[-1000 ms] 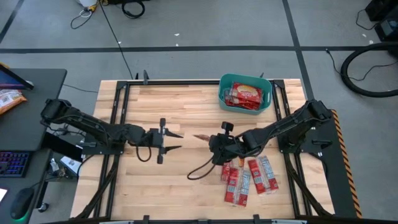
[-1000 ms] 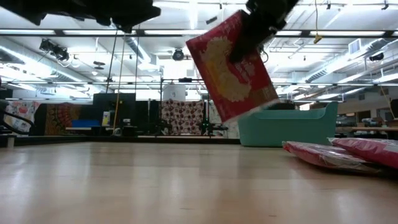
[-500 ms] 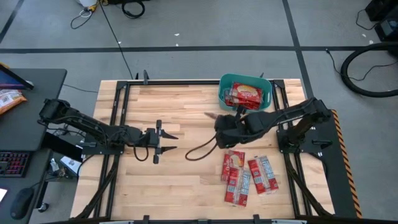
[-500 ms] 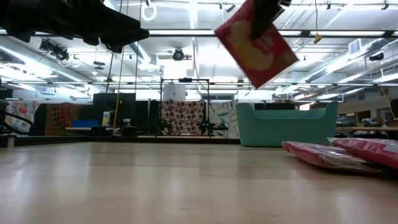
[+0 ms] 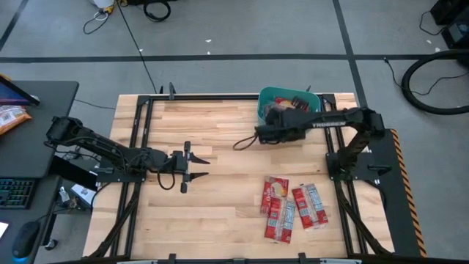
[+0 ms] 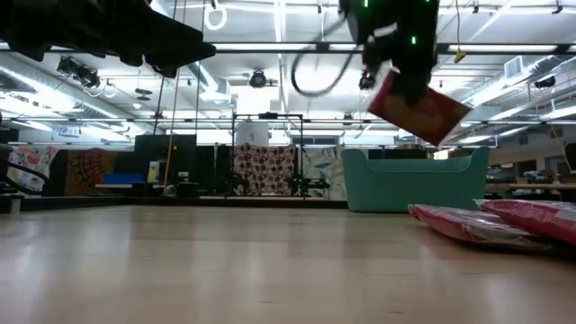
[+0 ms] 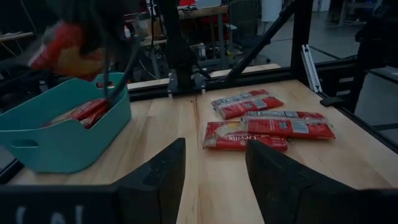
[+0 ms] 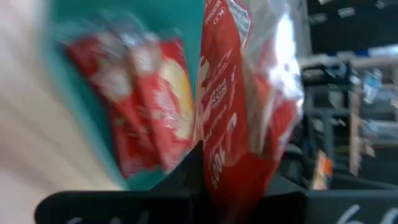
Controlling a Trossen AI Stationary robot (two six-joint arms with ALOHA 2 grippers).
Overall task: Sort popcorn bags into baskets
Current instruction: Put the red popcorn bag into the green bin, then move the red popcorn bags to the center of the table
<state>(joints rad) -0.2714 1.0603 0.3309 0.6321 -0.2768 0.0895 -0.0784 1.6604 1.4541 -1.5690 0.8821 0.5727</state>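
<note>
The left pincer (image 5: 196, 166) hangs over the wooden table (image 5: 220, 213), its fingers spread, nothing in them. To its right, the right pincer (image 5: 277, 110) is clamped on a red popcorn bag (image 6: 417, 105), up in the air over the teal basket (image 5: 262, 103). More bags (image 7: 87, 112) lie inside. Other bags (image 5: 292, 207) lie flat on the table, well apart from it. Grey floor (image 5: 220, 44) lies around the table.

The right gripper (image 5: 281, 117), clamped on a popcorn bag (image 6: 417, 106), has swung from table centre toward 1 o'clock; it now hangs over the teal basket (image 5: 261, 110).
</note>
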